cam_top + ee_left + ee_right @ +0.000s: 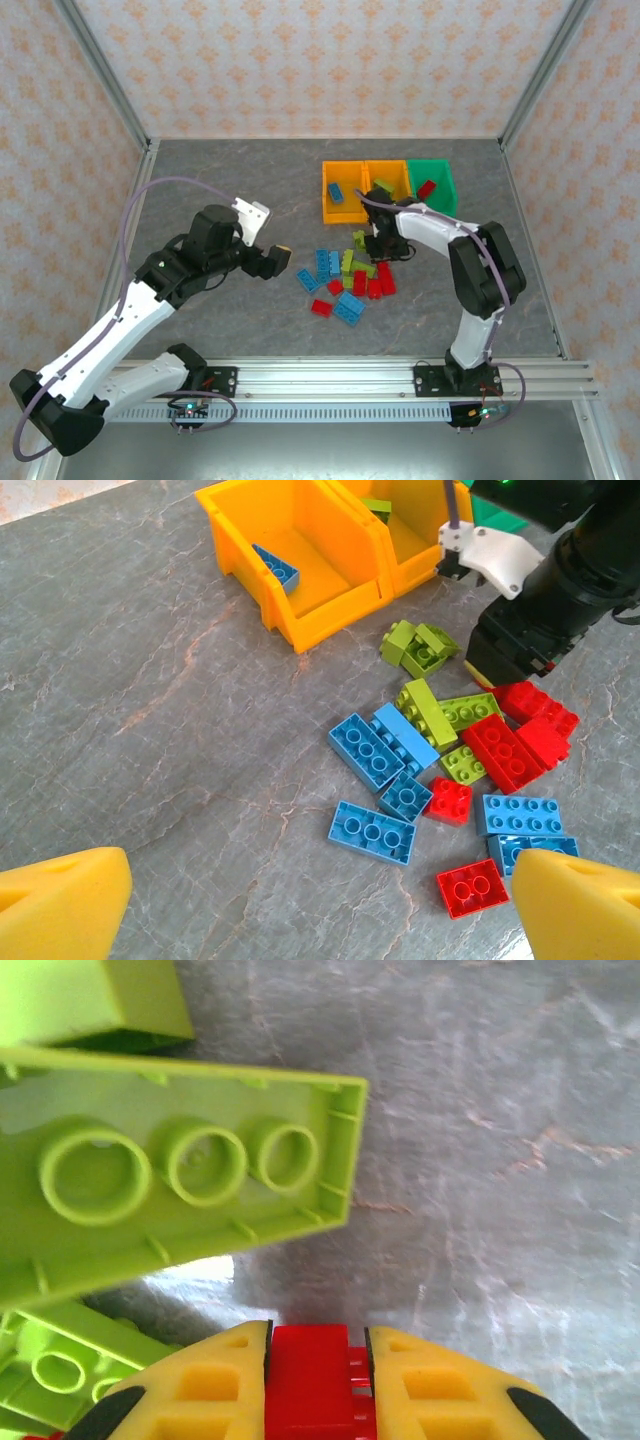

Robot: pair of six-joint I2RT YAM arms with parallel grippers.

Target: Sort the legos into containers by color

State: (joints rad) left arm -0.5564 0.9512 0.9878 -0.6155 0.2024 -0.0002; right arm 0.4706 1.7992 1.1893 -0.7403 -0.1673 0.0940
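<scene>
Light blue, lime green and red legos [350, 280] lie in a loose pile in the middle of the table. Behind the pile stand two orange containers [343, 190] [388, 178] and a green one [436, 183]. One blue lego [275, 567] lies in the left orange bin, a lime one [377, 507] in the middle bin, a red one [426, 189] in the green bin. My right gripper [316, 1345] is down at the pile's far edge, shut on a red lego [310, 1385] beside a lime brick [170, 1180]. My left gripper [325, 905] hovers open left of the pile, holding nothing.
The right arm [540, 600] reaches over the pile's far right side, close to the bins. A grey table [220, 200] stretches bare to the left of the pile. Metal frame posts and patterned walls close in the work area.
</scene>
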